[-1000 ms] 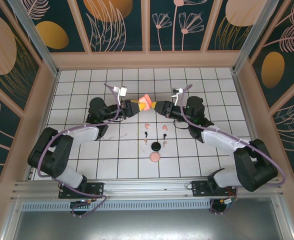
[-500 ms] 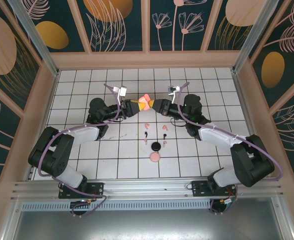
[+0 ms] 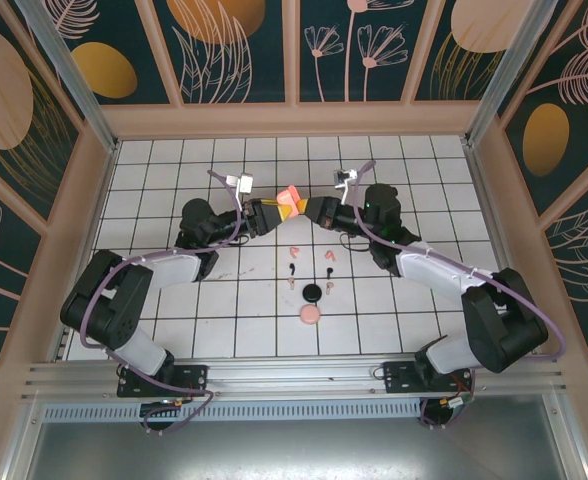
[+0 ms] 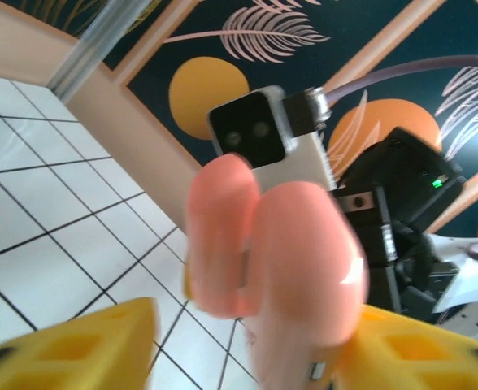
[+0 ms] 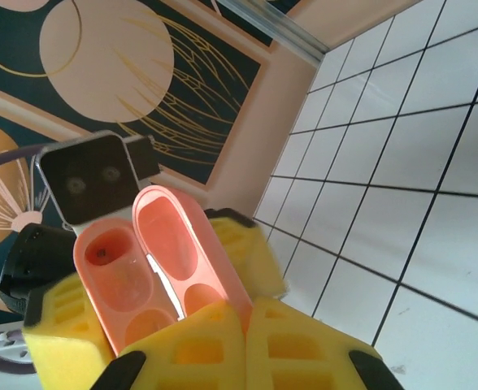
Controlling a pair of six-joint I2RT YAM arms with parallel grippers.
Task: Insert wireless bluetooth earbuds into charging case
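Desk (image 3: 224, 310), middle tiles: loose earbuds (image 3: 294, 250) lie scattered, well apart from both arms (pink and black ones can be told apart). Beyond them, held above the tiles: pink charging case (image 3: 290, 196), lid open. Right pincer (image 3: 304, 208) is clamped on its lower edge. Left pincer (image 3: 276, 209) has its jaws spread, with a gap visible beside the case.

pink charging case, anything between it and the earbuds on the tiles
Nothing visible. The right gripper holds the open pink charging case up in the air, sockets uncovered; the earbuds lie loose on the white tiles nearby.
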